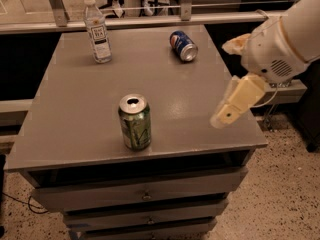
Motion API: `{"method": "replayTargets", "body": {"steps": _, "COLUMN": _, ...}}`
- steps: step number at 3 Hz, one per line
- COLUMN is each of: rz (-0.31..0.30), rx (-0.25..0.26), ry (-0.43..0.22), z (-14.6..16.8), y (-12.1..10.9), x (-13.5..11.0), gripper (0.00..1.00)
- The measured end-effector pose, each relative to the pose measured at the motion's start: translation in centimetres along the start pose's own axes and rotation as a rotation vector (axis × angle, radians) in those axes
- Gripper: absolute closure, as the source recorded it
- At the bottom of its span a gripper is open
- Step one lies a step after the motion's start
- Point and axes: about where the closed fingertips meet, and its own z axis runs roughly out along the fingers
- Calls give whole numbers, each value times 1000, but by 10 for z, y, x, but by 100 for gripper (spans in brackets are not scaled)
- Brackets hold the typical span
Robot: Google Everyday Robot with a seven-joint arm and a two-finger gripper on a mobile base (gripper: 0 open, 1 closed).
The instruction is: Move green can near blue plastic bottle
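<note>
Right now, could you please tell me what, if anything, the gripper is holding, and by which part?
Nothing is held. The gripper hangs over the table's right edge, apart from the green can standing near the front.

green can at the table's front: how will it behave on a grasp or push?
The green can stands upright with its top opened, so it is probably light and may tip if pushed high. Its thin walls may dent under a hard squeeze. The table looks smooth, so it could slide. The gripper hangs to its right, apart.
</note>
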Motion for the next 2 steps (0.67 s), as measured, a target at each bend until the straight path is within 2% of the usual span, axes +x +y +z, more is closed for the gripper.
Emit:
{"method": "replayTargets", "body": {"steps": 1, "rz": 0, "rx": -49, "ry": -219, "z": 33, "y": 6, "x": -40, "gripper": 0}}
{"method": "replayTargets", "body": {"steps": 2, "rz": 9, "rx": -91, "ry": -324, "z": 32, "y": 17, "x": -73, "gripper": 0}}
